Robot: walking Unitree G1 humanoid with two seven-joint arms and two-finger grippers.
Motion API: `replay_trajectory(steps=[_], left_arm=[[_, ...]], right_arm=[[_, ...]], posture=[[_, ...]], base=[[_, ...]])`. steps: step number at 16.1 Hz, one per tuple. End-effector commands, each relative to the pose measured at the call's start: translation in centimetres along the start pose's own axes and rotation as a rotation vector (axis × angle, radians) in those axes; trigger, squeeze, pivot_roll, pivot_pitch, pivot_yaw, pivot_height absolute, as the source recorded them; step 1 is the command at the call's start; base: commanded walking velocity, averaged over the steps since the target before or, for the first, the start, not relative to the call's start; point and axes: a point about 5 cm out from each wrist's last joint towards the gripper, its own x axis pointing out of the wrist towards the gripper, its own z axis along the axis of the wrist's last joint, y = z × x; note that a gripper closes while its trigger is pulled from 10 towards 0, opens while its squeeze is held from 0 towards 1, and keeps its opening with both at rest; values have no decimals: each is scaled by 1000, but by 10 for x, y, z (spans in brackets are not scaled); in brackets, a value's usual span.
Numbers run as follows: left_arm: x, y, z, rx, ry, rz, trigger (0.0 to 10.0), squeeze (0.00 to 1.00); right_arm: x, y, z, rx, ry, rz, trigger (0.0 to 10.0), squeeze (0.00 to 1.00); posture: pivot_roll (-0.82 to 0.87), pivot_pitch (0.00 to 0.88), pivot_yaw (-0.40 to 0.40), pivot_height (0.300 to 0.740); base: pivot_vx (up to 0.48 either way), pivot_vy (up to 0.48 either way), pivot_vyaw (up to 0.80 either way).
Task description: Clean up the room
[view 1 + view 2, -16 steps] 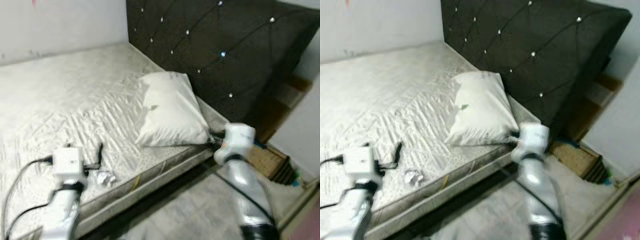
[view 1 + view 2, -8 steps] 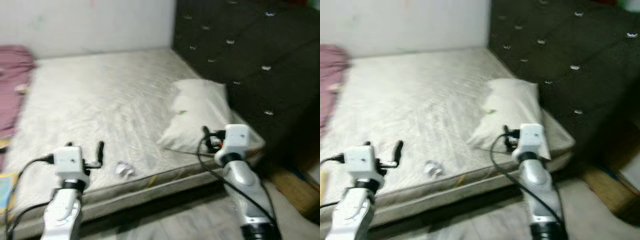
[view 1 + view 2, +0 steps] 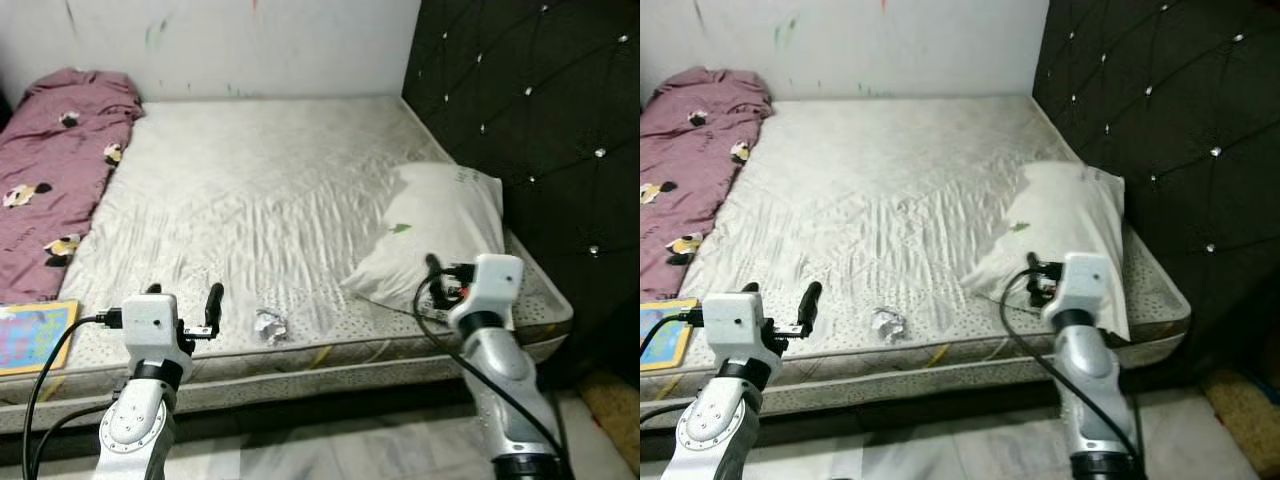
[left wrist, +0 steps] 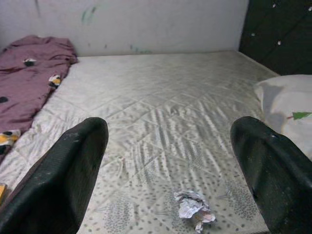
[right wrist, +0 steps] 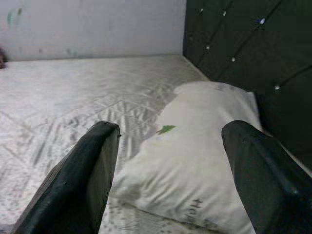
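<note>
A: Jaws?
B: I've got left gripper (image 4: 165, 170) and right gripper (image 5: 168, 170) both spread wide, empty. Paper wad (image 4: 194, 208) sits near the bed (image 3: 270, 190) edge, ahead of the left.
A: Risk?
B: It's light; I'd likely nudge it off.

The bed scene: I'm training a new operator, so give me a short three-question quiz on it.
1. True or false: the crumpled paper lies on the mattress near its front edge.
2. Which thing lies closest to the right claw? A) the pillow B) the maroon blanket C) the colourful book
3. Fill in: the left claw is open and holds ____.

Key: 1 true; 2 A; 3 nothing.
</note>
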Motion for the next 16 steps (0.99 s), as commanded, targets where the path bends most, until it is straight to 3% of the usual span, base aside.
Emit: replay_trajectory(steps=[1, 11, 14, 16], left_arm=[[0, 3, 4, 5, -21, 4, 10000, 0], [-1, 3, 4, 2, -21, -3, 10000, 0], [-1, 4, 2, 9, -5, 16, 10000, 0], [0, 6, 2, 0, -3, 28, 10000, 0]], right_arm=[[2, 6, 5, -12, -15, 12, 10000, 0], [2, 9, 8, -33, -28, 20, 10000, 0], [2, 13, 8, -138, -26, 44, 10000, 0], [5, 20, 16, -97, -54, 72, 10000, 0]], posture=[[-20, 0, -67, 740], [-19, 0, -68, 740], [-19, 0, -66, 740], [-25, 0, -64, 740]], base=[[307, 0, 0], [310, 0, 0], [174, 0, 0], [0, 0, 0]])
